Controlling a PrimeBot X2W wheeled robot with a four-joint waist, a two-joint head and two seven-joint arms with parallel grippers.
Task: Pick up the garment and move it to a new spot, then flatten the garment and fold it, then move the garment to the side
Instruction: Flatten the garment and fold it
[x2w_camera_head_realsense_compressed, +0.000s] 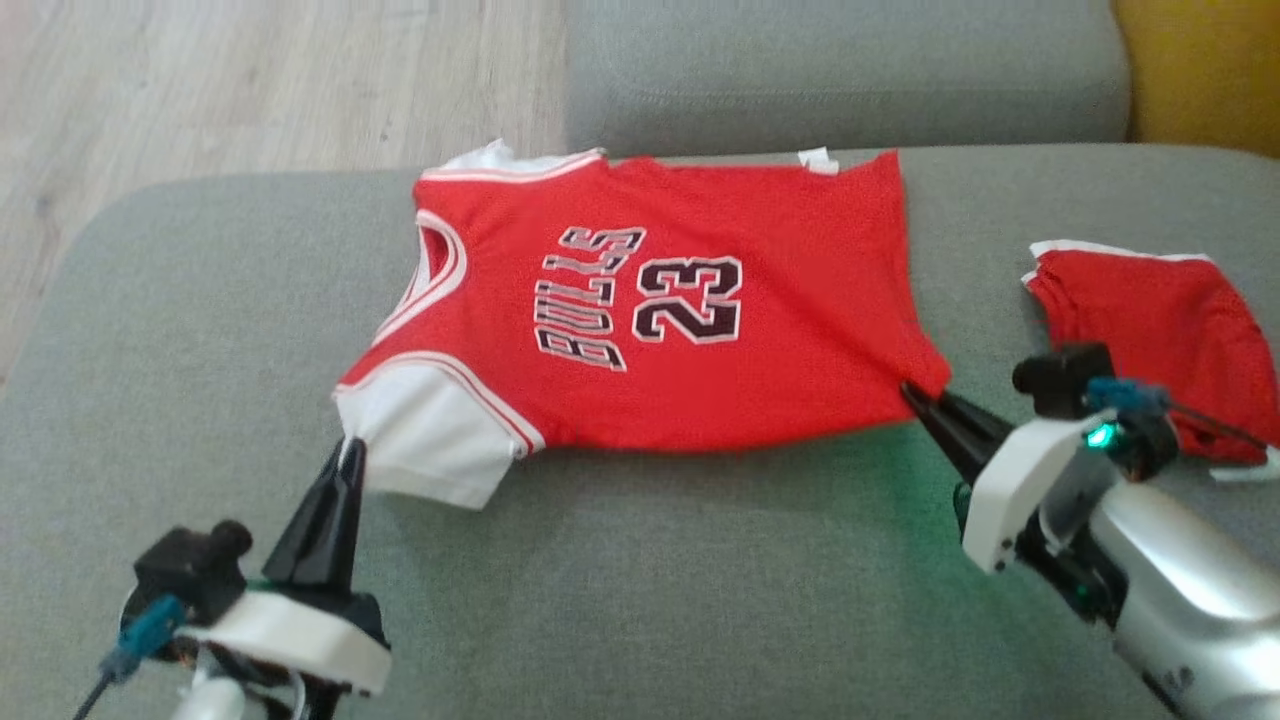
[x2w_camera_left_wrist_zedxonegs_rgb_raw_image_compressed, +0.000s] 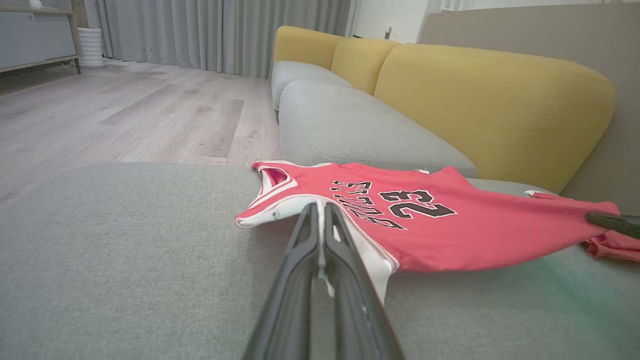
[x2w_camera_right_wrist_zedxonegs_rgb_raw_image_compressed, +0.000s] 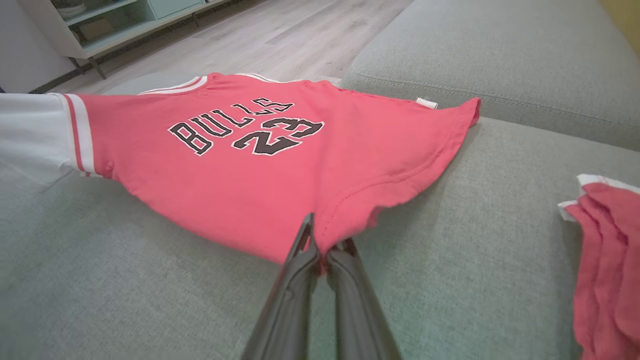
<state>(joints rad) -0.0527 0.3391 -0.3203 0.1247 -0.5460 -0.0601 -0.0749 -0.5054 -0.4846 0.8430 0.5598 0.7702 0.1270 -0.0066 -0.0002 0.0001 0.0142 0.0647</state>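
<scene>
The garment (x2w_camera_head_realsense_compressed: 700, 300) is a red basketball shirt with white sleeves, "BULLS 23" facing up, spread across a grey sofa seat (x2w_camera_head_realsense_compressed: 640, 600). My left gripper (x2w_camera_head_realsense_compressed: 350, 447) is shut on the near white sleeve; in the left wrist view the garment (x2w_camera_left_wrist_zedxonegs_rgb_raw_image_compressed: 425, 225) has white cloth pinched between the left gripper (x2w_camera_left_wrist_zedxonegs_rgb_raw_image_compressed: 321, 206) tips. My right gripper (x2w_camera_head_realsense_compressed: 912, 390) is shut on the near hem corner, which it lifts slightly. Seen from the right wrist, the garment (x2w_camera_right_wrist_zedxonegs_rgb_raw_image_compressed: 225, 165) bunches where the right gripper (x2w_camera_right_wrist_zedxonegs_rgb_raw_image_compressed: 320, 240) clamps its red hem.
A second red piece of clothing (x2w_camera_head_realsense_compressed: 1160, 320) lies folded at the right, just beyond my right wrist. Grey sofa cushions (x2w_camera_head_realsense_compressed: 850, 70) and a yellow backrest (x2w_camera_left_wrist_zedxonegs_rgb_raw_image_compressed: 490, 100) border the far side. Wooden floor (x2w_camera_head_realsense_compressed: 250, 80) drops off at the far left.
</scene>
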